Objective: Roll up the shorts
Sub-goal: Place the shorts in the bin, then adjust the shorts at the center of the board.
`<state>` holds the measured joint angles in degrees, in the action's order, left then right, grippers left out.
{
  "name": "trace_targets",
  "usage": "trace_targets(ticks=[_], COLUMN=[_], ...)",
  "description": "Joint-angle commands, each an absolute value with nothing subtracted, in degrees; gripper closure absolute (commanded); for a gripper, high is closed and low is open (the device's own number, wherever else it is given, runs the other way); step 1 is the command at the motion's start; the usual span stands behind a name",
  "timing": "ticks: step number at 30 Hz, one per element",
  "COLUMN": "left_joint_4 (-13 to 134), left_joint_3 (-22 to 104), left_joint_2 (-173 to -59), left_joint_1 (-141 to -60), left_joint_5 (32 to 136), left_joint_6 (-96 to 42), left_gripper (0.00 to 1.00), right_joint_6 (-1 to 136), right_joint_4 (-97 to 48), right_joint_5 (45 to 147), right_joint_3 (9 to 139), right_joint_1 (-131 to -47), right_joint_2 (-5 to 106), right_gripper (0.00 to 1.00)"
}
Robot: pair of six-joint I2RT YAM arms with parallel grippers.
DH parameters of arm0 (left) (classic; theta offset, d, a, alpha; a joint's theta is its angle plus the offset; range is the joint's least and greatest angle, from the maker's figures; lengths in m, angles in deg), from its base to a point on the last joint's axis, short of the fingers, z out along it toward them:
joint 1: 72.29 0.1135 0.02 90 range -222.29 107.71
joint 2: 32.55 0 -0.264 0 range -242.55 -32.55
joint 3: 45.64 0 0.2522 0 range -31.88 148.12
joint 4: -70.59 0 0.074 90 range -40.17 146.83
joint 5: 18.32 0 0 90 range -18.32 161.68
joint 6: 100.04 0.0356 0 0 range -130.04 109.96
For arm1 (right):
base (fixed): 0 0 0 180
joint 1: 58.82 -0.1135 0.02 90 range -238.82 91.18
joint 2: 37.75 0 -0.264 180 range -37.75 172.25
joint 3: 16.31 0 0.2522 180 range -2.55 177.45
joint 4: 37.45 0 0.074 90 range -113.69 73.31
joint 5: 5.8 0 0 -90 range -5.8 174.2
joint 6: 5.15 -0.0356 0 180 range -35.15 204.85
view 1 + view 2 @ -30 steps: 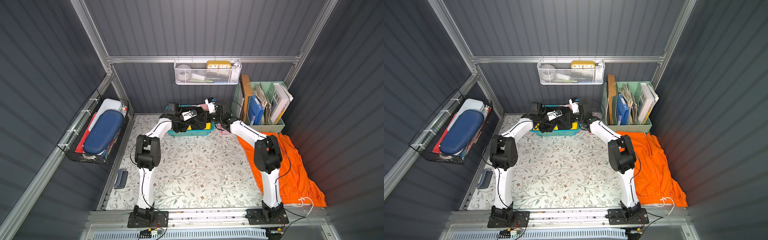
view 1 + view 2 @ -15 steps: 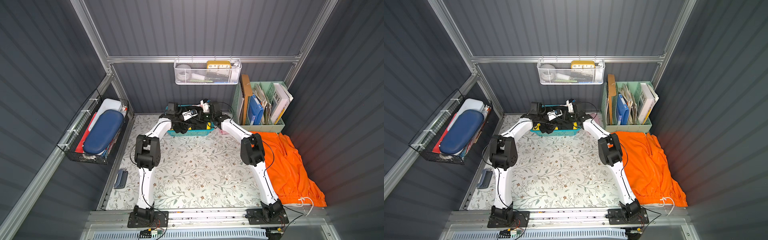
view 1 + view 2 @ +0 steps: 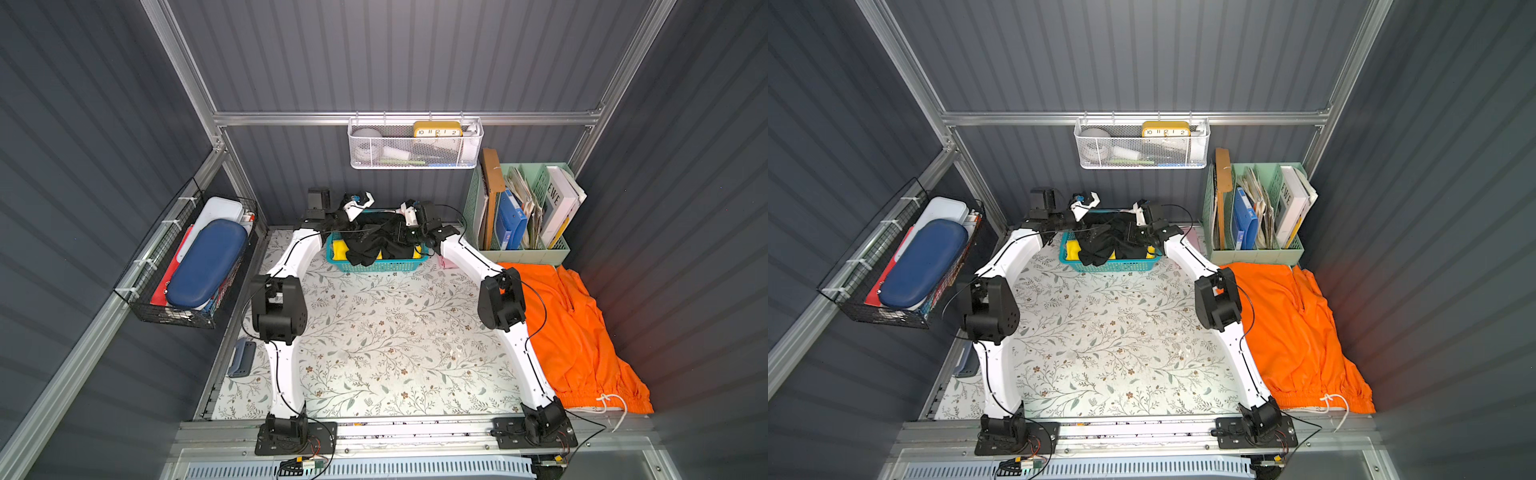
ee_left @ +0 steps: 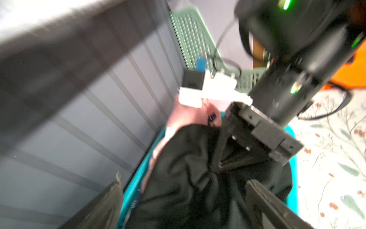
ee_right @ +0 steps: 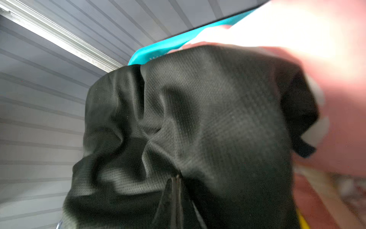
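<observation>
Grey ribbed walls box in the floral-print surface (image 3: pixel 395 345), where both of your arms reach to the far edge. Your right tool (image 5: pixel 176 178) is pinched tight on a fold of the black shorts (image 5: pixel 198 119). Its dark fingers (image 4: pixel 220 146) meet at a point from which the fabric puckers and fans out in creases.

Your left tool (image 3: pixel 358 202) hangs just behind and above the same garment, jaws spread wide and gripping nothing. Seen from its wrist, the black cloth lies between and beyond its two fingers, though blur hides whether either one touches it.

The shorts are thin, fine-meshed and faintly shiny. They sit bunched in a crumpled heap that fills the teal basket (image 3: pixel 376 267), set against the back wall, and one lobe droops to its near rim. A yellow cloth (image 3: pixel 340 249) shows at the basket's left end under the black fabric. A pink cloth (image 4: pixel 184 117) with dark print presses against the shorts on the wall side.

The orange shorts (image 3: pixel 569 328) lie well apart from both tools, spread out in soft wrinkles along the surface's right edge, just beside your right arm. Their white drawstring (image 3: pixel 609 402) trails at the near end, and a green file rack (image 3: pixel 519 249) stands at the far end.
</observation>
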<state>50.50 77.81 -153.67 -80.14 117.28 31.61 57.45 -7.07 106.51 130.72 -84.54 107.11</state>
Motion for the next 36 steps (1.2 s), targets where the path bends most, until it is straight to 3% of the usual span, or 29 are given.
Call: trace_targets(ticks=[1,7,10,13,18,24,29,36], left_joint_4=[61.1,61.9,64.7,65.1,62.7,57.1,55.8,60.5], left_joint_3=[75.9,73.0,67.5,63.3,57.7,53.7,49.0,37.1], left_joint_2=[-147.1,-141.8,-138.2,-135.4,-131.0,-126.8,-124.6,-121.0], left_joint_1=[-78.8,-78.7,-78.9,-79.3,-80.8,-85.2,-90.3,-93.3], left_joint_5=[126.9,131.8,131.1,128.4,126.2,123.4,121.2,120.2], left_joint_6=[21.1,17.2,15.5,15.7,16.4,18.8,17.3,9.7], left_gripper=[0.00,0.00,0.00,0.00,0.00,0.00,0.00,0.00], right_joint_6=[59.3,61.0,61.8,64.2,68.5,74.8,80.4,76.6], right_joint_4=[0.2,-3.1,-12.6,-22.2,-27.7,-20.2,0.4,21.1], right_joint_5=[104.5,105.2,105.6,105.4,104.0,100.0,86.5,80.4], right_joint_3=[130.8,128.2,120.2,111.6,105.0,95.0,85.1,69.0], right_joint_1=[-84.8,-84.8,-84.8,-84.8,-84.8,-84.6,-83.1,-73.2], right_joint_2=[109.7,106.2,99.8,92.8,84.2,70.5,57.1,43.8], right_gripper=[1.00,1.00,0.74,0.58,0.47,0.46,0.31,0.26])
